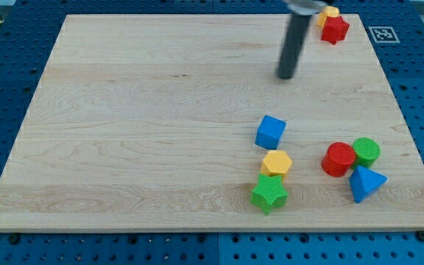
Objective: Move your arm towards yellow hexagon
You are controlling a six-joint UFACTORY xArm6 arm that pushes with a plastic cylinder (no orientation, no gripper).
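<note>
The yellow hexagon (277, 163) lies on the wooden board at the lower right, touching the green star (269, 193) just below it. The blue cube (270, 132) sits just above the hexagon. My tip (285, 76) is the lower end of the dark rod coming down from the view's top. It stands well above the blue cube and the hexagon, apart from every block.
A red cylinder (338, 159), a green cylinder (366, 152) and a blue triangle (365, 182) cluster at the right. A red star (335, 29) with a yellow block (327, 13) behind it sits at the top right corner. The wooden board (124, 132) rests on a blue pegboard.
</note>
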